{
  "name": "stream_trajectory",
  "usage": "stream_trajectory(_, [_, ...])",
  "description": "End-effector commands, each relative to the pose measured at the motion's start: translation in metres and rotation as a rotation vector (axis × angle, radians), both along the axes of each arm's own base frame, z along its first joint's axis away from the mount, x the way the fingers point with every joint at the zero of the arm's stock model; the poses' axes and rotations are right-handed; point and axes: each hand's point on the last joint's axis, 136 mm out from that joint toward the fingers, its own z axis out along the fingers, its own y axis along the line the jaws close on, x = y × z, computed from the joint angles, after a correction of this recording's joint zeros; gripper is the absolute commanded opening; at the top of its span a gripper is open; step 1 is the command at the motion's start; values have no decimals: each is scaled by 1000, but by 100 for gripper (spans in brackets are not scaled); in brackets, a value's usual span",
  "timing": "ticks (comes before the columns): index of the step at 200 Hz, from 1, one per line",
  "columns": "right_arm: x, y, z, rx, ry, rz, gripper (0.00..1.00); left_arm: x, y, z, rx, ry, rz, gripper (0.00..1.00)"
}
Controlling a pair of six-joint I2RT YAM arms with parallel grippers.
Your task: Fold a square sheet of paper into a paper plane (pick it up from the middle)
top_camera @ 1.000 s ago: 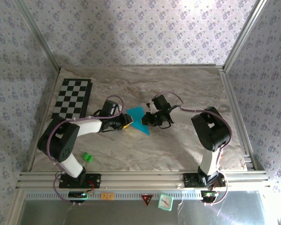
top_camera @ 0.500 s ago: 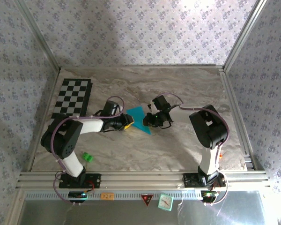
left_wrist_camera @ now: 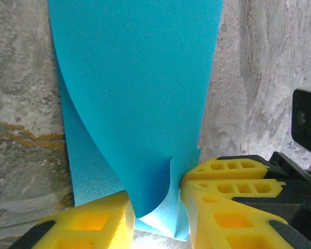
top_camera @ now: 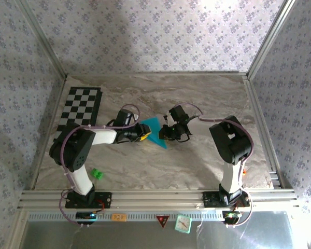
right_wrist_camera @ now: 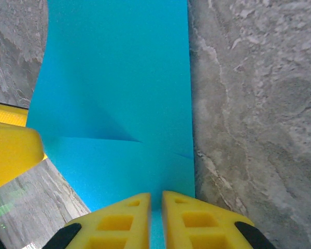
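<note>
Roughly, the folding looks well along: the thin bright cyan-blue square sheet of paper (top_camera: 154, 132) shows one curled-over flap and a faint crease, and a pointed dart shape, so several folds seem done. It lies between the two grippers, the left gripper (left_wrist_camera: 158, 207) with yellow jaws part open around its rolled near edge, the right gripper (right_wrist_camera: 156, 212) with jaws nearly together, pressing down on the paper. From above, its long axis runs diagonally, its tip pointing toward the near right.

Paper (top_camera: 154, 130) mid-surface (top_camera: 207, 98), between left fingers (top_camera: 141, 132) and right fingers (top_camera: 167, 133). Mat (top_camera: 81, 108) at far left corner. Block (top_camera: 97, 173) near the near edge, left.
</note>
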Motion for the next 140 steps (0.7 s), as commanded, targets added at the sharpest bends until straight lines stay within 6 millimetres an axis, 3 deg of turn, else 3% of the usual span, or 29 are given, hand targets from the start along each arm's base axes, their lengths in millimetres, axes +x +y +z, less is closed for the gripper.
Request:
stream_trajectory(1, [-7, -16, -22, -74, 69, -34, 16, 2, -9, 3, -36, 10, -12, 34])
stream_trajectory(71, [-5, -17, -21, -68, 66, -38, 17, 0, -24, 9, -104, 28, -93, 39])
stream_trajectory(140, [-4, -19, -20, -65, 62, -40, 17, -2, -14, -6, -68, 93, -90, 38])
